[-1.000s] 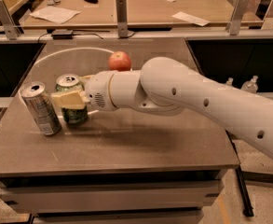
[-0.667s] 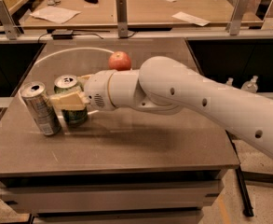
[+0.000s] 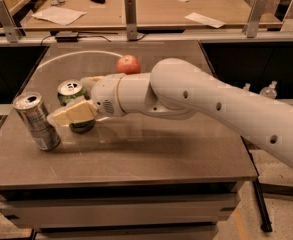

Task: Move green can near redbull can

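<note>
since the short green can [image 3: 69, 90], a standard aluminium drink can with a silver top, has thin walls, it will probably dent if it is squeezed hard. its weight depends on whether it is full, which cannot be told from here. its painted side is smooth and likely a little slippery, so the safest hold is across the middle of the body with a finger on each side. a hold at the rim or low at the base could tip it.

that is about where the cream-fingered gripper [image 3: 71, 100] is. one broad pad [image 3: 75, 113] lies across the near side of the can and the other finger shows on the far side, open around the body. only the silver top and a strip of green at the bottom are uncovered. the can is at the left of the grey table [image 3: 176, 154], and its base rests on the top.

just to its left stands the tall slim silver redbull can [image 3: 37, 123]. the tip of the near finger is beside it or touching it. which of the two cannot be told.

the thick white arm [image 3: 211, 106] comes in from the right, low over the table and nearly level, with its wrist pointing left. a red apple [image 3: 128, 64] sits just beyond the wrist on the far side.
</note>
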Motion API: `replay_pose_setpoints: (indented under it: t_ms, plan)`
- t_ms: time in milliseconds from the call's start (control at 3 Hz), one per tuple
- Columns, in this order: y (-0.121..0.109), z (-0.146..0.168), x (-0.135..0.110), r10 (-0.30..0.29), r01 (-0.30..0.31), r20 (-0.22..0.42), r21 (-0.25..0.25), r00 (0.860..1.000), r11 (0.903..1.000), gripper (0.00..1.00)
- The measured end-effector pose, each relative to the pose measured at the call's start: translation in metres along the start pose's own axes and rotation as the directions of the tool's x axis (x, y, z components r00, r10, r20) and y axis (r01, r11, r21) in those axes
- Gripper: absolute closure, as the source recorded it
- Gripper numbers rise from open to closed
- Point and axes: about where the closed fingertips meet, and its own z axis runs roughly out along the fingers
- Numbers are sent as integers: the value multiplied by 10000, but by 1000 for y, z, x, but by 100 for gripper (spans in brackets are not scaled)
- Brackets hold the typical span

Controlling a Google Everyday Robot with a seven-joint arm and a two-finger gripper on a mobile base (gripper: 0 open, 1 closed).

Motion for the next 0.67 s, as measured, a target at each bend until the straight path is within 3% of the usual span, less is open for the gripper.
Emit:
replay_pose_setpoints:
  t_ms: [333,667]
  plan:
    - [-8,-1,-6,-63,60,-93,-290,9999,9996,0]
    - [-25,-9,-6,518,-546,-561,-492,9971,9973,0]
